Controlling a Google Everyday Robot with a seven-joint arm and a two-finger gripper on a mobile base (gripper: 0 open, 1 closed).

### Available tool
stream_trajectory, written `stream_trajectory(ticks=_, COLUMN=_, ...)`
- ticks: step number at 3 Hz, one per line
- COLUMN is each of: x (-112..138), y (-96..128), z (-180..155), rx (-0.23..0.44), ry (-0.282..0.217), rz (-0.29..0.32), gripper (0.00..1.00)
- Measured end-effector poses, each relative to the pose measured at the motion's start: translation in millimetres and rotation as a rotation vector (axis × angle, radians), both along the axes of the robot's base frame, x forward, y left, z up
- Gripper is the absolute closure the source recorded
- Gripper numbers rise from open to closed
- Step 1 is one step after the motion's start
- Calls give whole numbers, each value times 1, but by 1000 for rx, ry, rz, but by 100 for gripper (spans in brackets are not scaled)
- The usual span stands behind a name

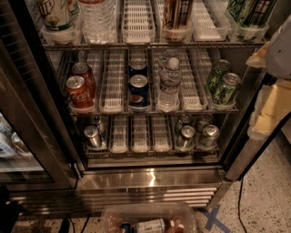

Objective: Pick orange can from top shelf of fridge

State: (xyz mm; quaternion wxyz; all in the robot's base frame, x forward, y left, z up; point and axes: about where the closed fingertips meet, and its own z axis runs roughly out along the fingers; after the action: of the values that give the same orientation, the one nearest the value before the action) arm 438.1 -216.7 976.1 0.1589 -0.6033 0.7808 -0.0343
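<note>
Gripper is showing as a pale rounded bulk with two yellowish fingers spread apart at the right edge, hanging in front of the fridge frame, level with the top shelf. It is open. The gripper is sitting well apart from the orange can.

You are looking at the orange can standing upright on the top shelf, right of centre, in a clear lane end, its lid cut off by the picture's top edge. An empty white lane tray is lying just left of it and a water bottle is standing further left. Dark green cans are leaning at the far right of that shelf.

On the rack below, Coca-Cola cans are sitting at the left, Pepsi cans in the middle, and light green cans at the right. A clear plastic bin is resting on the floor in front of the fridge.
</note>
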Motion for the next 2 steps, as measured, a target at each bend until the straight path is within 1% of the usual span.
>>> stream_trajectory(ticks=1, x=0, y=0, z=0, rx=0, ry=0, rz=0, gripper=0)
stream_trajectory(ticks=2, x=5, y=10, z=-1, rx=86, ry=-38, rz=-33, gripper=0)
